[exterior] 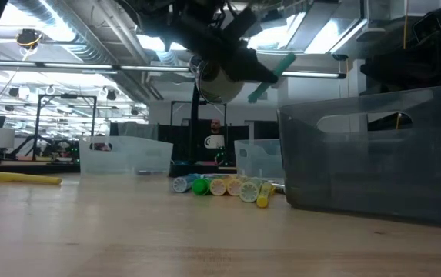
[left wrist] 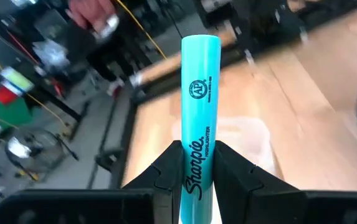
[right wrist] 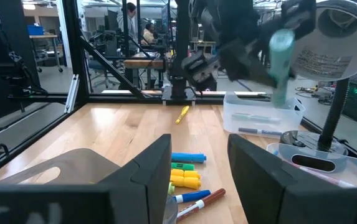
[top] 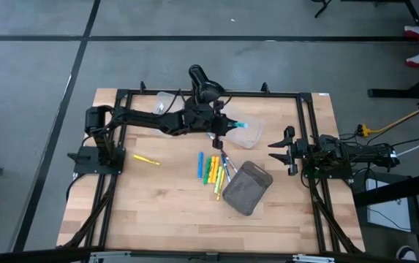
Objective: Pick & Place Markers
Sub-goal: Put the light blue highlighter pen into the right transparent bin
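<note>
Your left gripper (top: 232,126) hangs above the worktop (top: 165,212) with its fingers (left wrist: 166,174) clamped on a teal marker (left wrist: 200,93), which sticks straight out beyond the fingertips. Just under that marker's tip sits a clear tray (top: 251,133). Back below the fingers, the loose markers (top: 210,169) lie side by side on the wood, touching the grey bin (top: 247,188) at one end. One yellow marker (top: 146,159) lies alone, well apart. Your right gripper (top: 281,150) waits beside the bin, its fingers (right wrist: 147,168) parted around nothing.
</note>
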`<state>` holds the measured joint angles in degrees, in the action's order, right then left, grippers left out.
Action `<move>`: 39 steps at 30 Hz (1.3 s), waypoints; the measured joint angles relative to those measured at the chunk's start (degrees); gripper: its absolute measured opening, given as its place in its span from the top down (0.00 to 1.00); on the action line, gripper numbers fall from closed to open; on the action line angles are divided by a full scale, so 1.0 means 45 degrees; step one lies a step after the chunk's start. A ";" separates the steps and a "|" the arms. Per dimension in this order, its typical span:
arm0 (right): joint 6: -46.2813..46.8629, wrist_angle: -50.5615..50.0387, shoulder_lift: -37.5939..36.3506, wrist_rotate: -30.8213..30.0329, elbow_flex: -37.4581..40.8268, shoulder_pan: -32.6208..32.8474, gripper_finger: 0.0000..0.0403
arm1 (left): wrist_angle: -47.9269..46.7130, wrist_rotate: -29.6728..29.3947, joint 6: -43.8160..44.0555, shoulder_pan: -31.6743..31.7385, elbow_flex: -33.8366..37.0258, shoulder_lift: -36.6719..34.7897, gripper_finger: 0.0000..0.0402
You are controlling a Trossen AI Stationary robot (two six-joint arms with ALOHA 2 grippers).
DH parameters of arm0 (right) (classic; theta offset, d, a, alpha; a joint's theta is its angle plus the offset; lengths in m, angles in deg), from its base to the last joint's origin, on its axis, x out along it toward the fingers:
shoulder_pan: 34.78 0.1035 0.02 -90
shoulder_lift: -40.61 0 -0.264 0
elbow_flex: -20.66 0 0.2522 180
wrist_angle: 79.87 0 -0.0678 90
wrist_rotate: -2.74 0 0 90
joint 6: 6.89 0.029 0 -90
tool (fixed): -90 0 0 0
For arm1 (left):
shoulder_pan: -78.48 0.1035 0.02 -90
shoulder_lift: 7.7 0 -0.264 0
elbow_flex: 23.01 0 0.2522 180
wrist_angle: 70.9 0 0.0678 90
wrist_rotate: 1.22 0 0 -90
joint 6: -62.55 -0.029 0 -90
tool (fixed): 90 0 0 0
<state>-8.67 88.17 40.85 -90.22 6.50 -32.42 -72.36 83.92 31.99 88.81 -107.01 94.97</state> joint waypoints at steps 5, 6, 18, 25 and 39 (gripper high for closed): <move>0.0000 0.0002 -0.0001 0.0000 -0.0001 0.0004 0.61 | -0.0307 -0.0222 -0.0533 -0.0242 0.0006 0.0005 0.85; 0.0000 0.0002 -0.0003 0.0000 0.0000 0.0004 0.61 | -0.0312 -0.0221 -0.0600 -0.0250 0.0004 0.0005 0.85; -0.0001 0.0002 0.0002 0.0000 0.0003 -0.0001 0.61 | -0.0193 -0.1059 -0.1450 -0.0639 -0.0635 0.0211 0.85; -0.0005 -0.0002 0.0002 0.0013 0.0003 -0.0001 0.61 | -0.1932 -0.2728 -0.2749 -0.1091 -0.2618 0.1585 0.85; 0.0004 -0.0003 0.0002 0.0001 0.0004 0.0004 0.61 | -0.3136 -0.3960 -0.3284 -0.0646 -0.4745 0.4134 0.85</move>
<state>-8.65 88.15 40.86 -90.22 6.52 -32.41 -86.47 66.10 17.21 85.91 -128.36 113.57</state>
